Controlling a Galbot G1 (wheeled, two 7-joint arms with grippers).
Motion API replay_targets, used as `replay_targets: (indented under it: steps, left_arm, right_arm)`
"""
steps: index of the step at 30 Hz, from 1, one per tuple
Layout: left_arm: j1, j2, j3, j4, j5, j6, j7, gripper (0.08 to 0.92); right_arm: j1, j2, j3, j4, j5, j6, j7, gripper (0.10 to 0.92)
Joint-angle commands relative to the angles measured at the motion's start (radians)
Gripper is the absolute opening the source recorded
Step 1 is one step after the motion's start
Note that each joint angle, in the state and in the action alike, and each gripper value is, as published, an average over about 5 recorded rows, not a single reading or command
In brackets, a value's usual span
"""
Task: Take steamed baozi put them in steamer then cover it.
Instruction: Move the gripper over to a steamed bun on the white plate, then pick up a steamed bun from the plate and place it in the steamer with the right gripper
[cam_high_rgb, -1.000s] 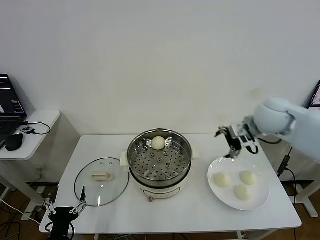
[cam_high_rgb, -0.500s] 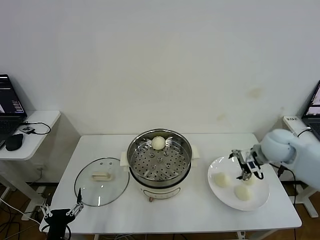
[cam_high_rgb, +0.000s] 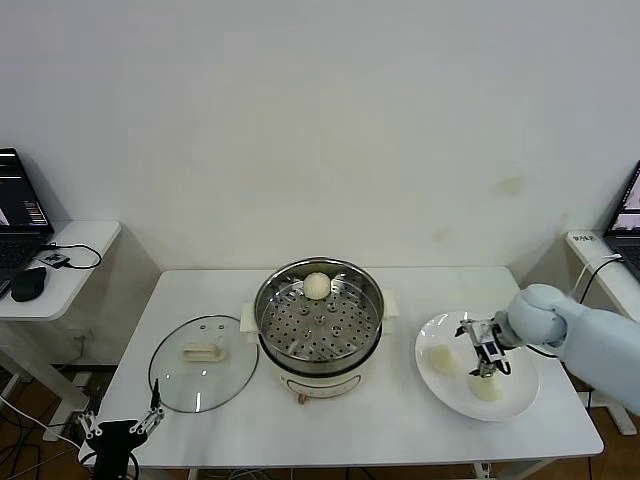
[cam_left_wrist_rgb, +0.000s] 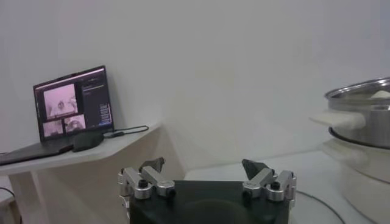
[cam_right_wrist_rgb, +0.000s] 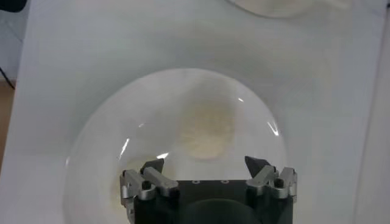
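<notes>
White table (cam_high_rgb: 400, 420) carries the steamer (cam_high_rgb: 318, 318) at centre, one baozi (cam_high_rgb: 317, 285) on its tray; glass cover (cam_high_rgb: 203, 362) lies beside it. Right gripper (cam_high_rgb: 487, 355) hangs wide open over plate (cam_high_rgb: 450, 395) buns (cam_high_rgb: 444, 360). Left gripper (cam_high_rgb: 122, 428), open too, is parked well above the table top.

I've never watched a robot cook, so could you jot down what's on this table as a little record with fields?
Steamer: round shiny steel pot, uncovered, mid-table
In steamer: one cream-white round bun, at the far side of the perforated tray
Plate: flat white plate, on the steamer's right
On plate: bun and bun visible; a third may be hidden behind the gripper
Lid: clear glass lid, flat on the table left of the steamer
Right gripper: open, low over the plate
Left gripper: open, idle above the table's front-left corner
</notes>
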Motion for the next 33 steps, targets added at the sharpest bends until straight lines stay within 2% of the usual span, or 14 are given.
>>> replay_targets:
  steps: [1, 13, 24, 33]
  left_arm:
    - [0.0, 0.001, -0.001, 0.002, 0.0, 0.0, 0.001, 0.823]
    - [-0.001, -0.002, 0.0, 0.004, 0.0, 0.002, 0.001, 0.823]
    - [0.007, -0.007, -0.001, -0.002, 0.002, -0.001, 0.0, 0.823]
    - [0.013, -0.008, 0.0, -0.011, 0.004, -0.001, -0.001, 0.823]
  right_arm:
    - [-0.045, 0.058, 0.031, -0.053, -0.016, 0.0, 0.006, 0.822]
    - [-0.049, 0.096, 0.027, -0.081, -0.019, -0.021, 0.007, 0.753]
    - [-0.042, 0.092, 0.03, -0.078, -0.017, -0.032, -0.012, 0.607]
    - [0.016, 0.042, 0.026, -0.025, 0.029, -0.044, -0.044, 0.585]
